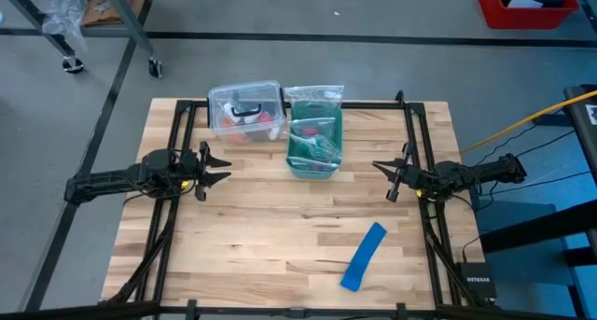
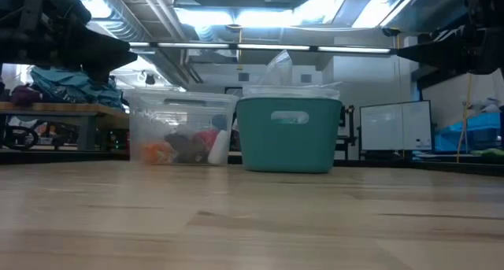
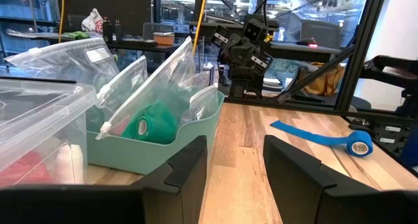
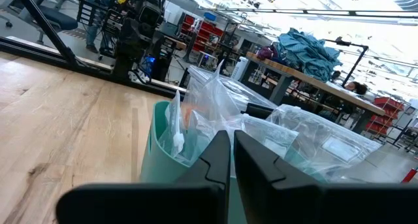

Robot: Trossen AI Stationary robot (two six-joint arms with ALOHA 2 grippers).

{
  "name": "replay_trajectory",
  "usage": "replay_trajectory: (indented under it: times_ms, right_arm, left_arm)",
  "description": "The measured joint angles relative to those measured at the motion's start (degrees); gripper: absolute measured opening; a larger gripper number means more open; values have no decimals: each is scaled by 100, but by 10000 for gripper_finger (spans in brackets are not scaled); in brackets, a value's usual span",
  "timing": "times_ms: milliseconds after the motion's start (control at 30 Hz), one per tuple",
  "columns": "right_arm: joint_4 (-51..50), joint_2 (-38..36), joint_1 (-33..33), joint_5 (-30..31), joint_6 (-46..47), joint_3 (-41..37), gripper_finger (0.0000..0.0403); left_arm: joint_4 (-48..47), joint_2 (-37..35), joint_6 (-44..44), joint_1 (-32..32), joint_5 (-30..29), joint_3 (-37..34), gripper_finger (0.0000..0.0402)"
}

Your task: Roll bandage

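The bandage [image 1: 364,256] is a bright blue strip lying flat on the wooden table near its front right. In the left wrist view the bandage [image 3: 313,134] ends in a small rolled part [image 3: 360,143]. My left gripper [image 1: 216,168] hovers level at the table's left, open and empty, its fingers [image 3: 189,172] standing apart. My right gripper [image 1: 381,171] hovers level at the table's right, shut on nothing, its fingers [image 4: 219,152] nearly together. Both are well above and away from the bandage.
A teal basket [image 1: 314,143] stuffed with plastic bags stands at the far middle of the table. A clear lidded box [image 1: 245,110] sits beside it on its left. Black frame rails [image 1: 415,143] run along both sides. Bare wood [image 1: 280,236] lies between the arms.
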Motion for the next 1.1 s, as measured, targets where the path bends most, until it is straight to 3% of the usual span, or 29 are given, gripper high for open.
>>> replay_trajectory:
  times_ms: [1100]
  right_arm:
    - [163, 0, 0, -4, 352, 17, 25]
  left_arm:
    - [0, 0, 0, 0, 0, -1, 143]
